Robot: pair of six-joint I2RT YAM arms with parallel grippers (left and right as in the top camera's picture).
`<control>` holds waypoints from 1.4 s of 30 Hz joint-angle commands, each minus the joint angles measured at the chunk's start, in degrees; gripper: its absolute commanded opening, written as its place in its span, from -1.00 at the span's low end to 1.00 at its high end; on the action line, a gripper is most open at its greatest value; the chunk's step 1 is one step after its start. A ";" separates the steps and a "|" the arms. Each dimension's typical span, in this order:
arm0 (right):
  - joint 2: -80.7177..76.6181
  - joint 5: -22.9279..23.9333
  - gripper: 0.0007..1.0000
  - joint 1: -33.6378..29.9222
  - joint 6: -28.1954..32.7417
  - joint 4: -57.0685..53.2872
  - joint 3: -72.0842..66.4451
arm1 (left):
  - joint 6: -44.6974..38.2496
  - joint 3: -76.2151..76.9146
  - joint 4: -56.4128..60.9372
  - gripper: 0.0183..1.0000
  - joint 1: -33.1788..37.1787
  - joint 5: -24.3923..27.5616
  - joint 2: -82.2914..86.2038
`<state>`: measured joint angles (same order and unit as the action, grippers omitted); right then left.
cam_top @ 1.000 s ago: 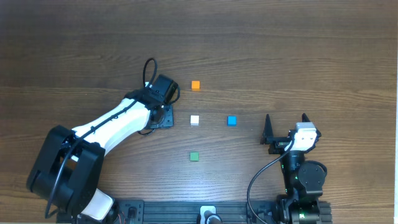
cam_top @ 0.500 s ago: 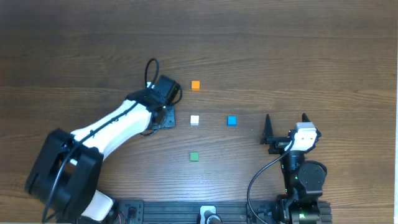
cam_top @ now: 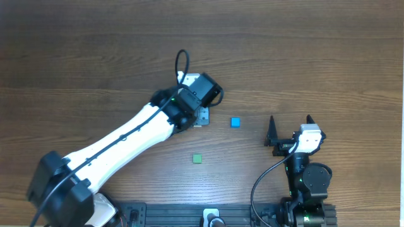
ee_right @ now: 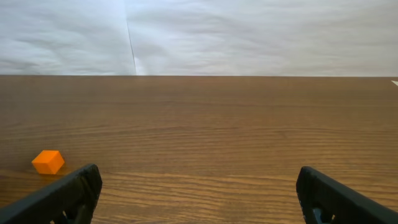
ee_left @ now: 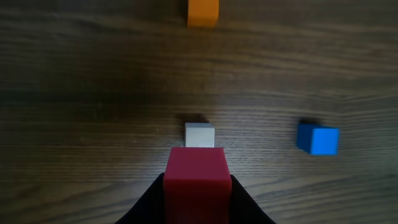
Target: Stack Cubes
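Four lie apart on the table (cam_top: pixel 328 57) — orange cube (ee_left: pixel 203 11), white cube (ee_left: pixel 199 135), blue cube (ee_left: pixel 318 139), green cube (cam_top: pixel 197 159) — while the left hand (ee_left: pixel 197 179) is clenched on a red cube (ee_left: pixel 197 194) close by the white cube, and the right hand (cam_top: pixel 290 118) stands spread open near its base.

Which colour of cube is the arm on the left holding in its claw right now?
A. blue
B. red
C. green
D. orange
B: in the left wrist view, the left gripper is shut on the red cube, while the orange cube, blue cube and green cube lie loose on the table.
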<state>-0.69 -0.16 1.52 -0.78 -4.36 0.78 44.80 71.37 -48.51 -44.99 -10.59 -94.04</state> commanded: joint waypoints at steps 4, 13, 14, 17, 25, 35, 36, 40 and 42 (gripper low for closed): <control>0.39 -0.66 0.99 -0.35 0.44 0.07 -0.46 | 2.60 0.50 1.90 -0.91 -0.92 0.04 -6.27; 0.39 -0.66 0.98 -0.35 0.44 0.07 -0.46 | 2.60 0.50 4.00 -0.90 -0.90 0.50 -9.53; 0.39 -0.66 0.99 -0.35 0.44 0.07 -0.46 | 2.60 0.50 4.15 -0.91 -0.90 0.70 -9.88; 0.39 -0.66 0.98 -0.35 0.44 0.07 -0.46 | 2.60 0.50 4.15 -0.90 -0.90 1.14 -10.69; 0.39 -0.66 0.99 -0.35 0.44 0.07 -0.46 | 2.58 0.50 4.15 -0.89 -0.85 1.09 -11.02; 0.39 -0.66 0.99 -0.35 0.44 0.07 -0.46 | 2.60 0.50 4.15 -0.89 -0.85 1.09 -12.28; 0.39 -0.66 0.99 -0.35 0.44 0.07 -0.46 | 2.58 0.50 4.15 -0.88 -0.85 1.09 -12.46; 0.39 -0.66 0.99 -0.35 0.44 0.07 -0.46 | 2.60 0.50 4.17 -0.88 -0.68 1.14 -13.51; 0.39 -0.63 0.99 -0.35 0.44 0.07 -0.46 | 2.60 0.50 4.17 -0.88 -0.59 1.36 -14.05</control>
<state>-0.69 -0.14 1.52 -0.82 -4.36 0.78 46.57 71.37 -44.51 -45.84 -9.65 -106.78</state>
